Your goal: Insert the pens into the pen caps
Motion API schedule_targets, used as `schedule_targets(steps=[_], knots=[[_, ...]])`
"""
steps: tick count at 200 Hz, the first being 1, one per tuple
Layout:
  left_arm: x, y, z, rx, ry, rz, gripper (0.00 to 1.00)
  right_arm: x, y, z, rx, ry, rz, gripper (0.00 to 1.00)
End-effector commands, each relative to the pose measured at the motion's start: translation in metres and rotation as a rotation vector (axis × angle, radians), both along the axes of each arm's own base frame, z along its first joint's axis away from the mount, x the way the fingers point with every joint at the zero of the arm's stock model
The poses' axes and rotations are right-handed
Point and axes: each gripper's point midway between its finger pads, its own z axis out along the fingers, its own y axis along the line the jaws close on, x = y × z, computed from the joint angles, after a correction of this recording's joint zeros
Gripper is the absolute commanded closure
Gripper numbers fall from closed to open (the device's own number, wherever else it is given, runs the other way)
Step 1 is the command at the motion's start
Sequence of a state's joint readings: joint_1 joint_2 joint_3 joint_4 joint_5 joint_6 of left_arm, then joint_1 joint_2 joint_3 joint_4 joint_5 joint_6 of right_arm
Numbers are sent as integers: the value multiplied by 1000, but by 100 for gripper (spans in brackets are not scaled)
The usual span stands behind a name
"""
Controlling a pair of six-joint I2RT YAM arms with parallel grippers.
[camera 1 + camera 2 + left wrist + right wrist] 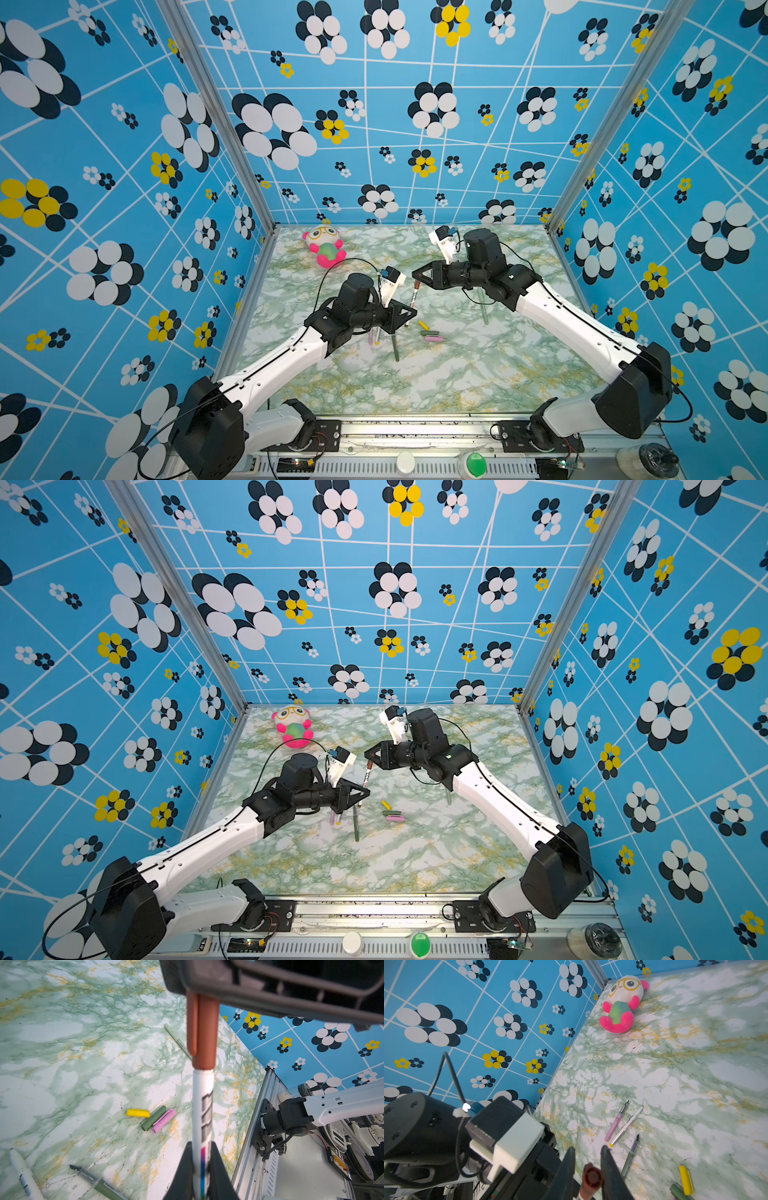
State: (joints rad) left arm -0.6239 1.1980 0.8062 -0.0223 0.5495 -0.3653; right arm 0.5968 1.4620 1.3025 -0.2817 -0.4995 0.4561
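My left gripper point(201, 1147) is shut on a white pen point(202, 1105) and holds it upright above the table. A brown pen cap point(204, 1032) sits on its top end. My right gripper point(587, 1150) straddles that cap point(592, 1176): one finger touches it and a narrow gap shows at the other. On the table lie yellow point(137, 1113), dark green point(153, 1118) and pink point(164, 1120) caps. The loose pens are pink point(615, 1124), white point(626, 1126), dark green point(630, 1155) and pale grey-green point(177, 1040). In both top views the grippers point(415, 275) point(365, 791) meet mid-table.
A plush toy point(325, 247) lies at the table's back left corner. Patterned blue walls close off three sides. The metal front rail point(415, 428) carries both arm bases, with a green button point(476, 463) below it.
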Motion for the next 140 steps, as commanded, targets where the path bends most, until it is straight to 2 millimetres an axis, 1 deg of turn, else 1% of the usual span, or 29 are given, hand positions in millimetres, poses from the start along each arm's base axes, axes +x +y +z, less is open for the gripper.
schedule_targets(steps=[1,25,65,79,126,140], knots=[[1,-3,13,-25,-40,-4,100,3,0,-2,-11,2,0,86],[2,-4,18,-39,-49,1,100,3,0,-6,-16,11,-1,92],[10,-4,30,-68,-89,30,100,3,0,-13,-23,27,-4,95],[13,-5,38,-82,-109,38,100,3,0,-15,-23,32,-3,96],[27,-6,65,-124,-195,83,100,1,2,-34,-33,75,-3,96],[32,-5,73,-136,-223,98,100,0,2,-36,-32,79,-3,96]])
